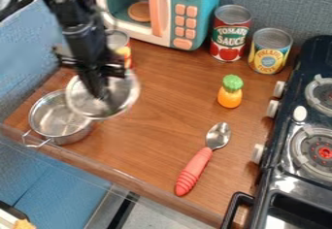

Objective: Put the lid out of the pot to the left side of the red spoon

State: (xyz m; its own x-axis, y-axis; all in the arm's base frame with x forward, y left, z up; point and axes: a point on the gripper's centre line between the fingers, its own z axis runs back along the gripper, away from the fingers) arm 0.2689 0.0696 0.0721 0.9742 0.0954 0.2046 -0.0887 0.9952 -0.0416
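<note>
A black pincer point(100, 95), its fingers drawn nearly together, grips a metal lid point(124, 95) at the right edge of a steel pot point(52, 117), left of the red spoon point(194, 170). The step in hand appears to be the carry: best done by clearing the pot's rim, travelling right and nearer, then lowering the lid flat beside the spoon before release. The brown wooden tabletop point(146, 148) meets a black stove point(279, 174) at right; a teal toy microwave point(198, 9) stands at the far side before a blue-gray wall point(279, 2).
</note>
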